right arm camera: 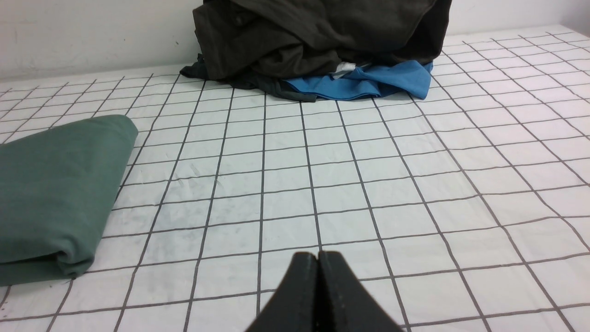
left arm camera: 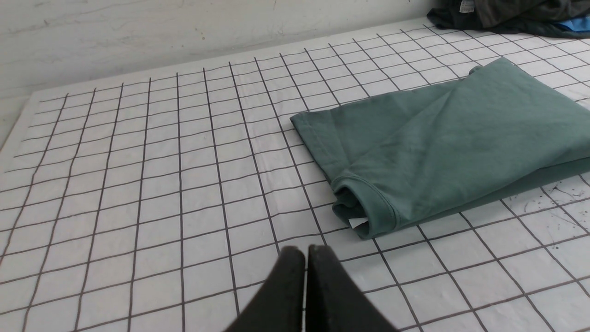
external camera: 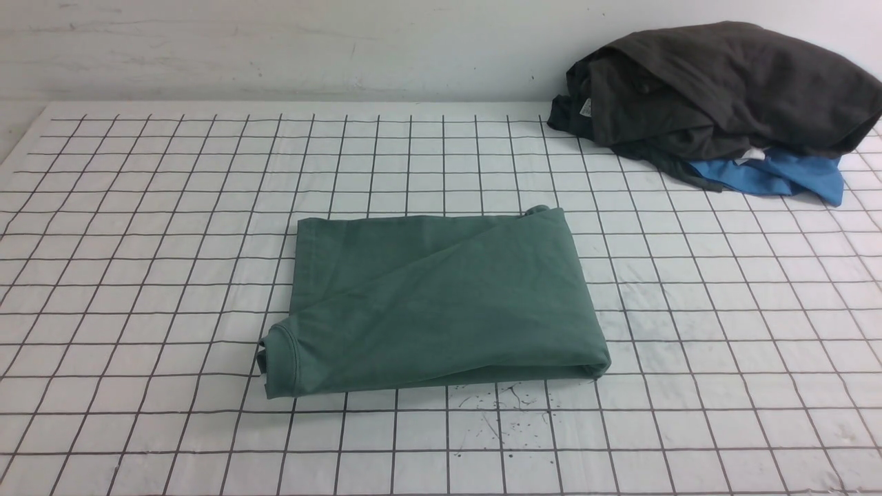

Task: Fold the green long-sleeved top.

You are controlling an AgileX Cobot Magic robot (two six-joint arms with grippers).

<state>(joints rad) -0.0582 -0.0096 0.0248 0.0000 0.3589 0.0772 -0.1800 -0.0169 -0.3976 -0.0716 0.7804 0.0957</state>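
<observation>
The muted dark-green cotton long-sleeved top (external camera: 441, 303) lies as a compact folded rectangle mid-surface, nearer the front edge, so folding looks finished; left gripper (left arm camera: 305, 251) and right gripper (right arm camera: 318, 256) hang clenched, empty.

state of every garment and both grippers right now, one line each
muted dark-green cotton long-sleeved top: folded into a flat rectangle, collar at its near-left corner
dark grey-black garment: crumpled in a heap, far right
bright blue garment: bunched, partly under the dark one
left gripper: shut, empty
right gripper: shut, empty
</observation>
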